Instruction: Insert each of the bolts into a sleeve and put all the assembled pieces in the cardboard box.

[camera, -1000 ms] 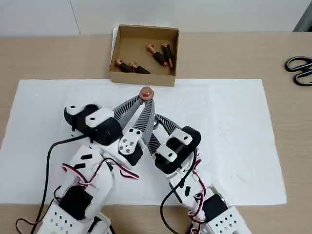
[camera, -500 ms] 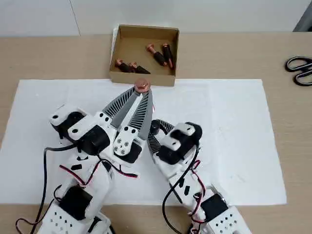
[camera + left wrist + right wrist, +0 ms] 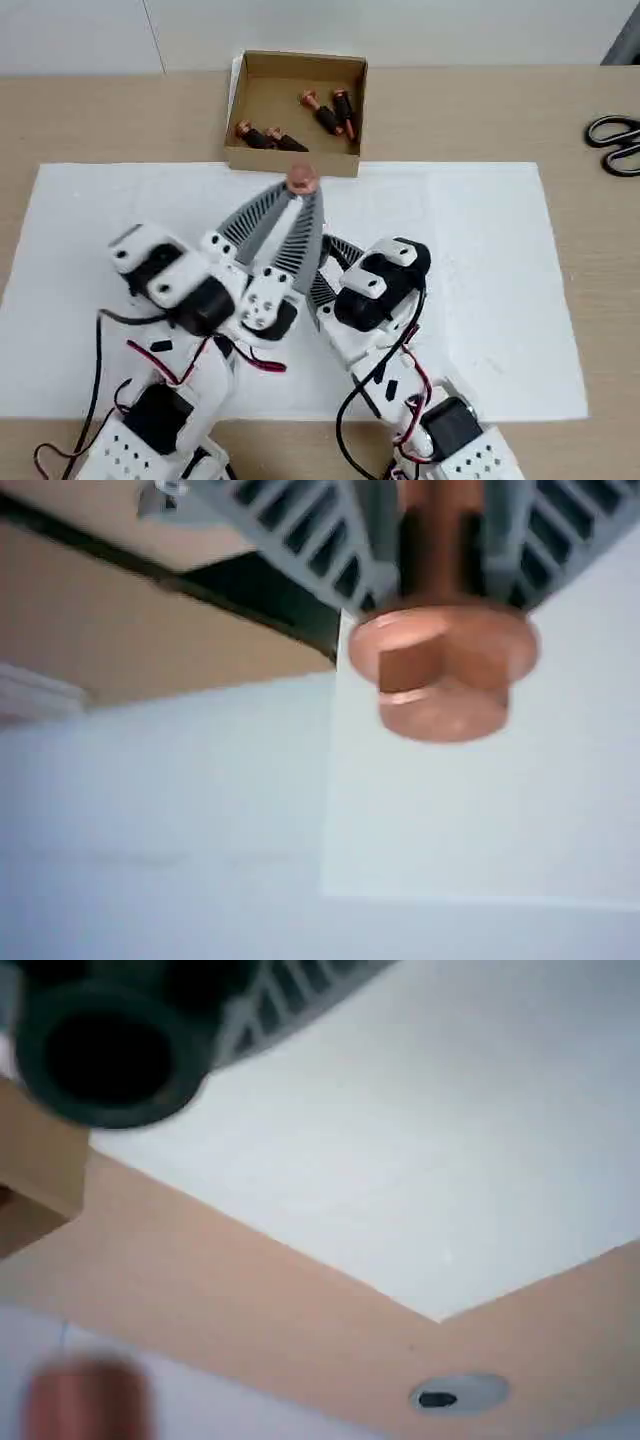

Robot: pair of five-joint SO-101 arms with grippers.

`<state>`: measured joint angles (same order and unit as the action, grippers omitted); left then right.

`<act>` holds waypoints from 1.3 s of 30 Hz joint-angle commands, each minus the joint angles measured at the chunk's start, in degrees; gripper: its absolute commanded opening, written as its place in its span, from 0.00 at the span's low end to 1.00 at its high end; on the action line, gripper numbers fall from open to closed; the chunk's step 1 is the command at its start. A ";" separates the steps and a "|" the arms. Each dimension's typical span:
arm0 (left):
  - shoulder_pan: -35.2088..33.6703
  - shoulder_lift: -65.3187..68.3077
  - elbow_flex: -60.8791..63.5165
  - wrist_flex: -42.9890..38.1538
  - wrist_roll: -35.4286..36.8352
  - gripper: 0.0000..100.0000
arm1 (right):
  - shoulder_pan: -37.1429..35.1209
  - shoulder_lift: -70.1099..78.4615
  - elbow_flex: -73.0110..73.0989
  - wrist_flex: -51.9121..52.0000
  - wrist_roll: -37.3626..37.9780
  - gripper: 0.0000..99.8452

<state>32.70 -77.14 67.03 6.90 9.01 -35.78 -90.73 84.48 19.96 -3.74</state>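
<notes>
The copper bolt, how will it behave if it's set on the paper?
The bolt likely rolls in an arc, given its round flange wider than the shaft. It looks like rigid metal, probably heavy for its size and smooth.

Left gripper [image 3: 303, 193] clamps a copper bolt [image 3: 301, 180] (head up) near the cardboard box [image 3: 290, 160].

A copper bolt [image 3: 301, 181] and black sleeve [image 3: 105, 1055] hang clamped in jaws near the cardboard box [image 3: 290, 160] holding four sleeved bolts [image 3: 321, 113].

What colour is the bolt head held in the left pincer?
Copper-orange. The bolt head shows best in the left wrist view.
</notes>
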 commanded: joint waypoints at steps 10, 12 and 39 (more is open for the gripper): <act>1.14 -0.09 -0.75 2.46 -3.78 0.01 | -0.40 -0.40 -7.56 3.30 1.41 0.00; 1.23 -0.09 -0.57 4.66 -3.60 0.01 | -1.98 -0.48 -7.56 3.30 4.31 0.00; -2.55 -0.44 -10.07 9.49 -3.60 0.01 | -1.45 -1.01 -9.58 3.21 10.20 0.00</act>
<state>30.59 -77.14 57.63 16.31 5.58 -37.80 -90.81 79.38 23.21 4.44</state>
